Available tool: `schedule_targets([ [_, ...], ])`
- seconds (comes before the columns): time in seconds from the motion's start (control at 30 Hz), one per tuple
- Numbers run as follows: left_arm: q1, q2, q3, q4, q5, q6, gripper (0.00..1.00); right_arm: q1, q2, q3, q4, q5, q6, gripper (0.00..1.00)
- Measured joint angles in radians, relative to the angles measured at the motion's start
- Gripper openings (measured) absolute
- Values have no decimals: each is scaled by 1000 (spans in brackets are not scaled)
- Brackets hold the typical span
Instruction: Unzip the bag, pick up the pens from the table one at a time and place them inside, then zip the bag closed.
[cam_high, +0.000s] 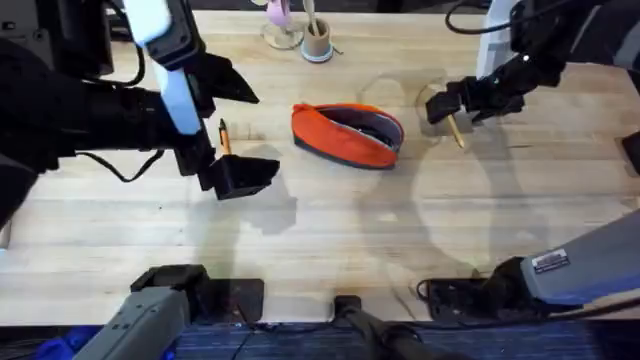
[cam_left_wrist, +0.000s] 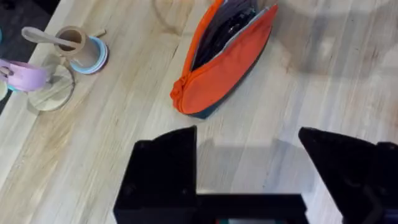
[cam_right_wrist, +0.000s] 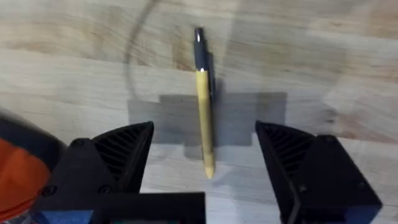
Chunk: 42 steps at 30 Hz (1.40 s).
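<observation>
Pale butcher-block planks of the table (cam_high: 330, 215) carry the soft orange pouch with navy base (cam_high: 346, 133), lying unzipped mid-table so pens can drop in. Just right of it, the right gripper (cam_right_wrist: 204, 177) hovers wide open, straddling a thin yellow pen (cam_right_wrist: 203, 102), apparently lined up to pinch it; the left gripper (cam_left_wrist: 249, 171), also open and empty, waits near the pouch's other end.

The overhead camera looks down and forward across the table (cam_high: 320, 240). Of the 2 wrist cameras, only the right sits close above the wood, and both share the orange bag (cam_left_wrist: 224, 62) with it.
</observation>
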<state>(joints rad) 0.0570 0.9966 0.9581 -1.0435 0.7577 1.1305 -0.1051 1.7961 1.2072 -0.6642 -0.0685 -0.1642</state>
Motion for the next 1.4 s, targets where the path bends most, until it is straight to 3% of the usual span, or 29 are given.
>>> schedule_targets([
  [0.27, 0, 0, 0, 0, 0, 0, 993, -14, 30, 16, -1, 53, -7, 342],
  [0.37, 0, 0, 0, 0, 0, 0, 993, -14, 30, 16, -2, 53, -7, 144],
  [0.47, 0, 0, 0, 0, 0, 0, 993, -14, 30, 16, -1, 53, -7, 48],
  [1.1, 0, 0, 0, 0, 0, 0, 993, -10, 18, 14, -16, 35, -7, 30],
  [1.4, 0, 0, 0, 0, 0, 0, 993, 33, -192, 7, -77, 16, -77, 31],
])
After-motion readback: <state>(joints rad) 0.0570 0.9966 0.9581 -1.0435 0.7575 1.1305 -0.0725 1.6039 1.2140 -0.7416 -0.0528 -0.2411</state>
